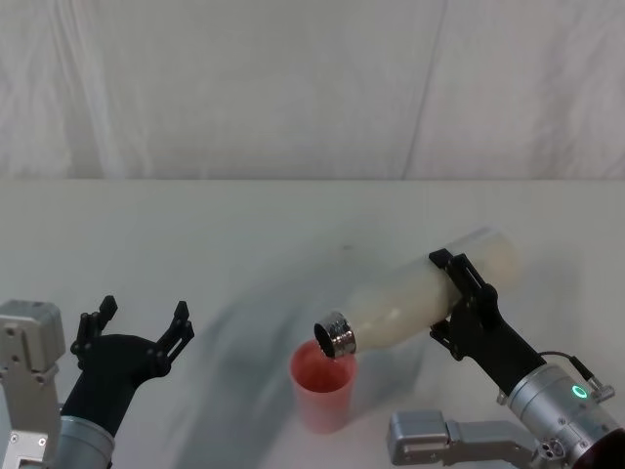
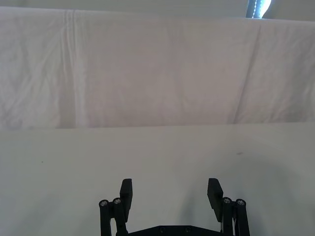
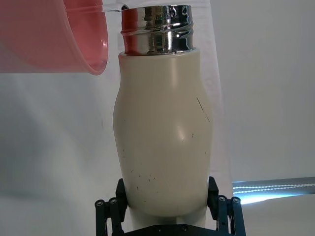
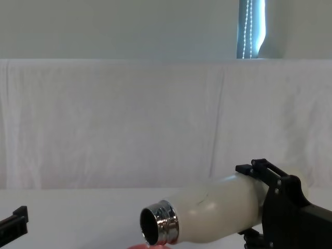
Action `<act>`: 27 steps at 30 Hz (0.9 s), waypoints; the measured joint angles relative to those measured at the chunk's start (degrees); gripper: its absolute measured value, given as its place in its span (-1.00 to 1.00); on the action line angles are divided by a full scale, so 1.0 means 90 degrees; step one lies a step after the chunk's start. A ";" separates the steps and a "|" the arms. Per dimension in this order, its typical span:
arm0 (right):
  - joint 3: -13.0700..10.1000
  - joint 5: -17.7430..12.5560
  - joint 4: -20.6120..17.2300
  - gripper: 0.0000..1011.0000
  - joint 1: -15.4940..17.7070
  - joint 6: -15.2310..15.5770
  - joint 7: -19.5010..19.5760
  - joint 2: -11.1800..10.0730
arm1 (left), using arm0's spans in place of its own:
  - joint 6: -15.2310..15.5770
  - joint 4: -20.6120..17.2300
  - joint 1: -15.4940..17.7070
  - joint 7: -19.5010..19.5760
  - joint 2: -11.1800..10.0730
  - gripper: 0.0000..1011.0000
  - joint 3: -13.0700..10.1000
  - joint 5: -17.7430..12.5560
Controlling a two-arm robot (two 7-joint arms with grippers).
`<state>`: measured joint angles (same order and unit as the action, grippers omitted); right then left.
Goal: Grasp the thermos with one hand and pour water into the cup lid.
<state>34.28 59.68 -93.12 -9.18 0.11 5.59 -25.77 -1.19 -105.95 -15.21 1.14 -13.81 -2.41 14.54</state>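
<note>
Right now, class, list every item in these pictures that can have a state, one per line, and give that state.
thermos: uncapped, tipped nearly level, steel neck over the cup lid's rim.
cup lid: upright on the table, open side up.
right gripper: shut on the thermos body, holding it off the table.
left gripper: open, holding nothing, at the table's left side.

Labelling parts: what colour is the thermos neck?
Shiny silver steel on the thermos neck, clearest in right wrist view.

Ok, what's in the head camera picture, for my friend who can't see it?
The right gripper holds the cream thermos tipped, its steel neck over the pink cup lid on the white table. The left gripper waits open.
</note>
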 joint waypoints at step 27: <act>0.0002 0.0005 0.0029 0.90 -0.0031 -0.0011 0.0010 0.0004 | 0.0000 0.0000 0.0000 0.0000 0.0000 0.98 0.0000 0.0000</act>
<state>34.30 59.73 -92.86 -9.46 0.01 5.68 -25.74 -1.19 -105.95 -15.21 1.14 -13.81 -2.41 14.54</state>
